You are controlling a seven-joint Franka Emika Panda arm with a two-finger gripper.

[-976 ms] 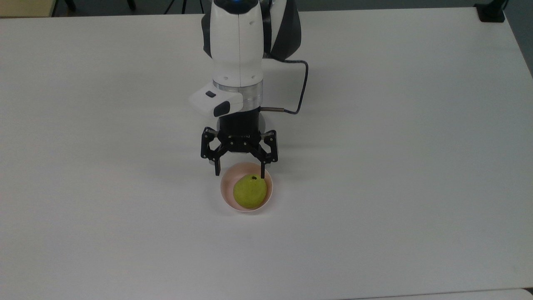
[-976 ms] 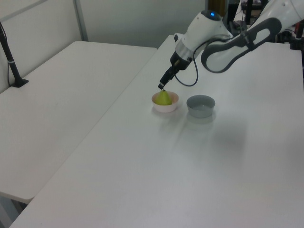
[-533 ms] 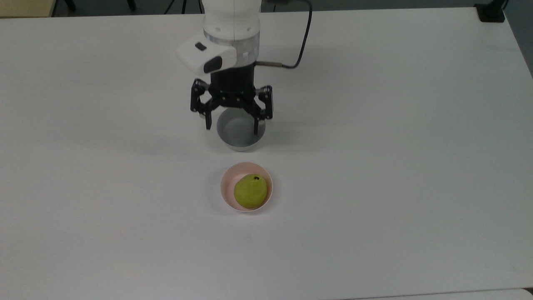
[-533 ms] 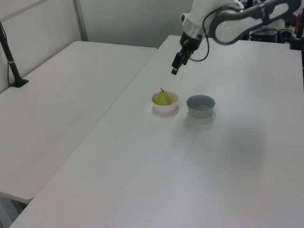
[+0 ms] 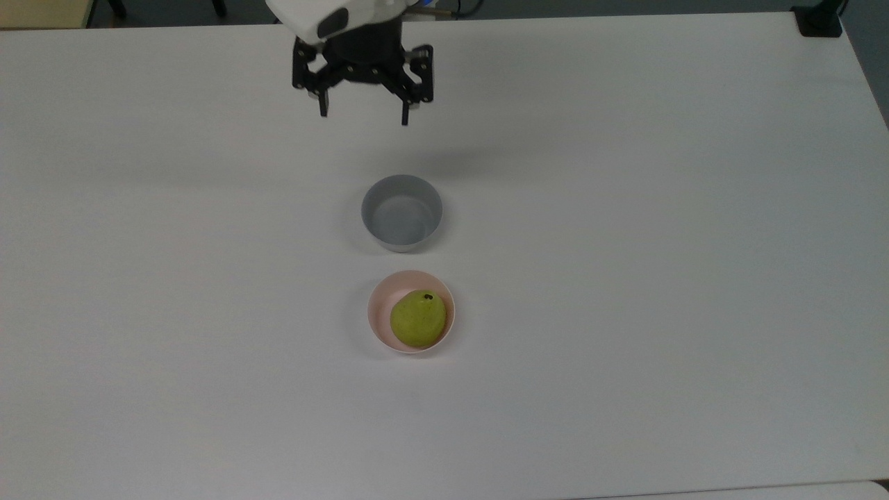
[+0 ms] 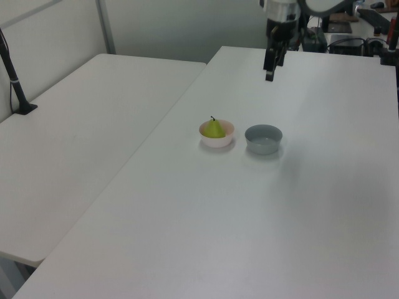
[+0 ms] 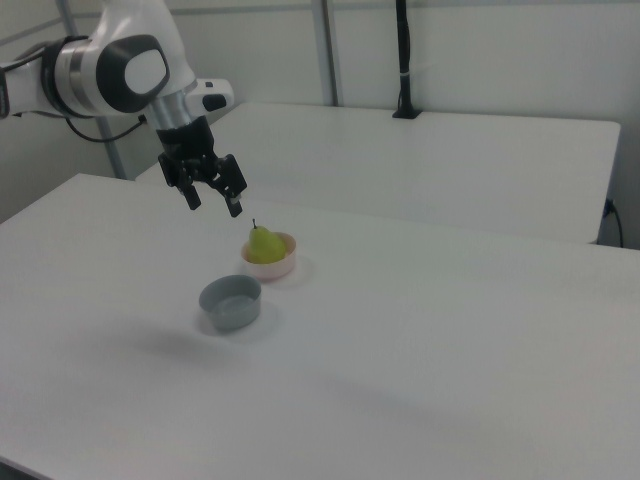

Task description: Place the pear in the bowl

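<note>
Two bowls are seen on the white worktop (image 5: 625, 278), and the pale pink, shallow round plastic bowl (image 5: 377, 305) is taken as the landmark. Nearest the top view's lower edge, this pink bowl is occupied by the small rounded yellow-green pear (image 5: 417, 319), which is seated inside it with the dark stem upward. Just beyond the pink bowl, apart from it, the deeper, straight-sided grey bowl (image 5: 401, 212) is found with nothing in it. Farther still, well beyond the grey bowl, the black two-finger end effector (image 5: 362, 114) is held above the worktop with its fingers spread and nothing between them.

The placement is judged complete, so little risk is left. The pear could be rocked out only if the shallow pink bowl were nudged by a low return pass of the arm.
</note>
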